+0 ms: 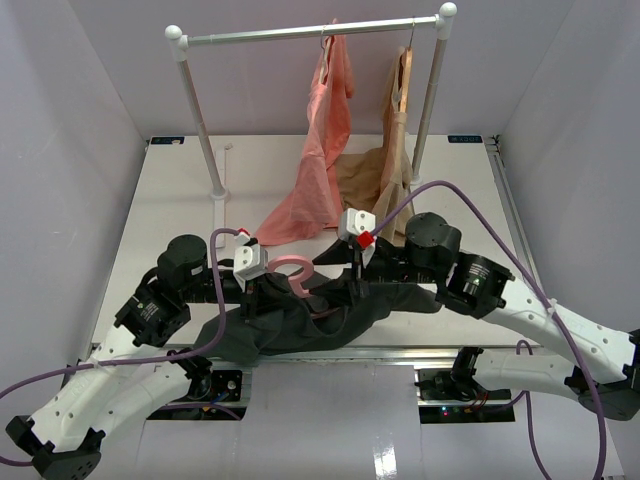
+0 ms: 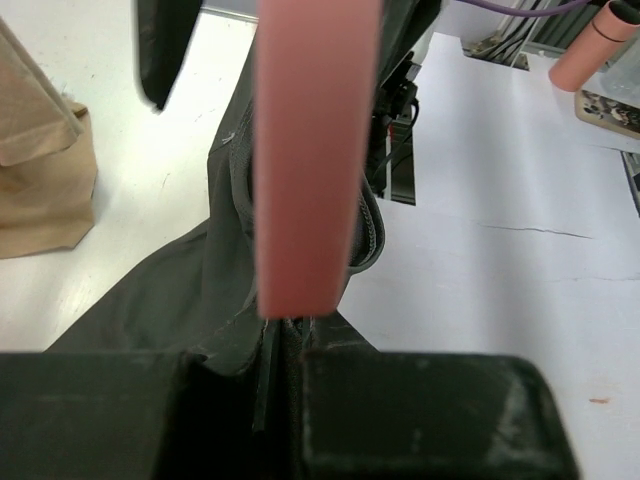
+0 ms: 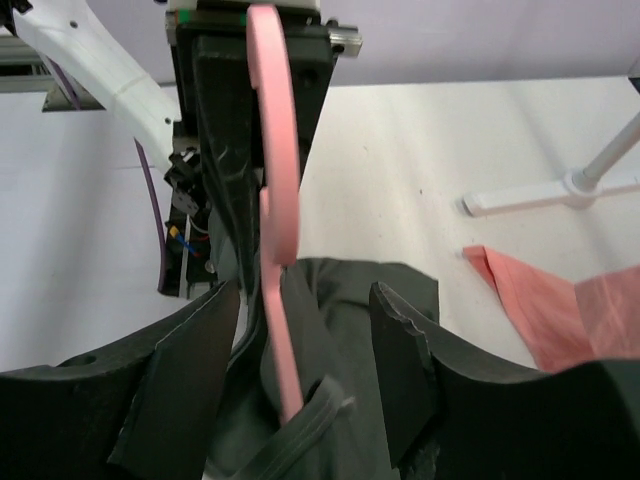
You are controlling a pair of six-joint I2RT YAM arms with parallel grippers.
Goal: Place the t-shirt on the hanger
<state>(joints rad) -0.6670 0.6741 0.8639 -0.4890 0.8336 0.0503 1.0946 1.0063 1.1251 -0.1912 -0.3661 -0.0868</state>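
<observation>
Spreading the t-shirt (image 1: 300, 328) in a bunch along the near edge of the table (image 1: 180, 190), between both arms. Threading the hanger (image 1: 290, 268) through its collar, hook poking out, long axis running from one gripper straight toward the other. Clenching the left gripper (image 2: 285, 345) on the fabric near the hanger's hook. Straddling the hanger's arm and collar with the right gripper (image 3: 305, 320), released, fingers spread either side. Probably leaving the next tug of cloth to that nearer right side.

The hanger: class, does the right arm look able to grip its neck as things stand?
Probably yes: the right gripper stands open astride the hanger, and only the collar of the t-shirt lies bunched close around it.
</observation>
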